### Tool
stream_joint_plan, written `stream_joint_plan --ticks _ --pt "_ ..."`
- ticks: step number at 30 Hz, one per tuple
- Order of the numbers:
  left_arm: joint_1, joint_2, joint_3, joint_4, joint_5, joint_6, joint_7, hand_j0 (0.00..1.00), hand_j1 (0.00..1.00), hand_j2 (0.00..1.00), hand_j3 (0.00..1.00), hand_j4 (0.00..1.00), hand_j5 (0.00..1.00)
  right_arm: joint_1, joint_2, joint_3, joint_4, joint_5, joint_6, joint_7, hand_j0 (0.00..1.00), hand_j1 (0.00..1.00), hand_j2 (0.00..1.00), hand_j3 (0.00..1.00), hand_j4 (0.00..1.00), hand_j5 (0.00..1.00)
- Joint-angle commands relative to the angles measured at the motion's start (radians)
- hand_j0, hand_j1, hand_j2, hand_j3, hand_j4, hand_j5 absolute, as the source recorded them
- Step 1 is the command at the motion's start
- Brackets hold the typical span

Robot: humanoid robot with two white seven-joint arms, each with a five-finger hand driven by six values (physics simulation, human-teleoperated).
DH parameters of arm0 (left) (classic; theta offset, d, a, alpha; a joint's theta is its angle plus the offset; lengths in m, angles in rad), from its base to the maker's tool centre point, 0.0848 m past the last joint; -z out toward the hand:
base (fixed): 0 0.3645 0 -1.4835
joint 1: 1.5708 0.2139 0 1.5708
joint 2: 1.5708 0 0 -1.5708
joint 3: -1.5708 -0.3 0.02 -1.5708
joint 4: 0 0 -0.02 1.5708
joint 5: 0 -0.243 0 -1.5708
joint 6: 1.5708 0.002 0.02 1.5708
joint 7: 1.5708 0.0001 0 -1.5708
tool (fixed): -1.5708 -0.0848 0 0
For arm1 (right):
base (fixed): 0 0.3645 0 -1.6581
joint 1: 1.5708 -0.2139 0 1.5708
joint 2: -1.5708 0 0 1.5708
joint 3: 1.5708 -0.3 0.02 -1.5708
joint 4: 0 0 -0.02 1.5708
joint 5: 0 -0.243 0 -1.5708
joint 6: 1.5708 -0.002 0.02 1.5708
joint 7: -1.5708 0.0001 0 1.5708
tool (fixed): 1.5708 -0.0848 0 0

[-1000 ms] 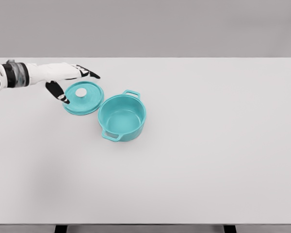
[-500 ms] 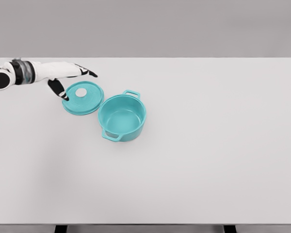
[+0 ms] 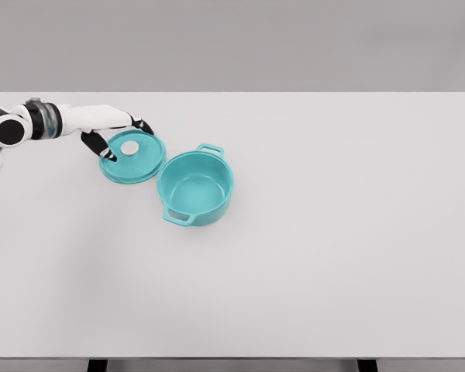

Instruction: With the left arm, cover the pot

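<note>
Fingers (image 3: pixel 143 124) of our left hand (image 3: pixel 118 128) curve loosely over the far-left edge of the lid (image 3: pixel 133 157), the thumb dropping beside its rim on the left and the others reaching across behind the knob (image 3: pixel 129 147). At this size we cannot say whether any fingertip touches the lid; we read the hand as partly curled but holding nothing yet. Our right hand does not show.

We see the lid lying flat on the table (image 3: pixel 333 248), knob up, just left of the pot (image 3: pixel 195 187) and slightly farther back, the two rims nearly touching. We see the pot upright and open, with one handle pointing toward us and one away.

We judge the lid a rigid, fairly heavy piece with a smooth glazed-looking face, so pinching its sloped top would likely slip. We think the small white knob at its centre is the sound place to hold: fingertips closed around it from above keep the lid level. We could hook its thin rim instead, but lying flat on the table it gives little room beneath.

We would carry it level to the right and lower it squarely, since a tilted lid may catch the pot's rim or nudge the pot aside.
</note>
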Motion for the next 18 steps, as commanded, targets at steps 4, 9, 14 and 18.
stream_joint_plan --ticks 4,9,14,18 --pt "-0.008 0.000 0.003 -0.008 0.007 0.002 0.001 0.84 0.84 0.84 0.84 0.84 0.84 0.000 0.000 0.000 0.000 -0.001 0.000 0.000 1.00 1.00 1.00 1.00 1.00 1.00" --pt "-0.006 0.005 -0.008 -0.005 0.007 0.002 0.000 0.84 0.84 0.84 0.84 0.84 0.84 0.000 0.000 0.000 0.000 0.001 0.000 0.000 1.00 1.00 1.00 1.00 1.00 1.00" --pt "-0.002 -0.004 -0.008 -0.007 0.004 0.002 0.000 0.83 0.83 0.83 0.83 0.83 0.83 0.000 0.000 0.000 0.000 -0.001 0.000 0.000 1.00 1.00 1.00 1.00 1.00 1.00" --pt "0.005 -0.007 -0.009 -0.005 0.004 0.002 0.000 0.80 0.80 0.80 0.80 0.80 0.80 0.000 0.000 0.000 0.001 0.001 0.000 0.000 1.00 1.00 1.00 1.00 1.00 1.00"
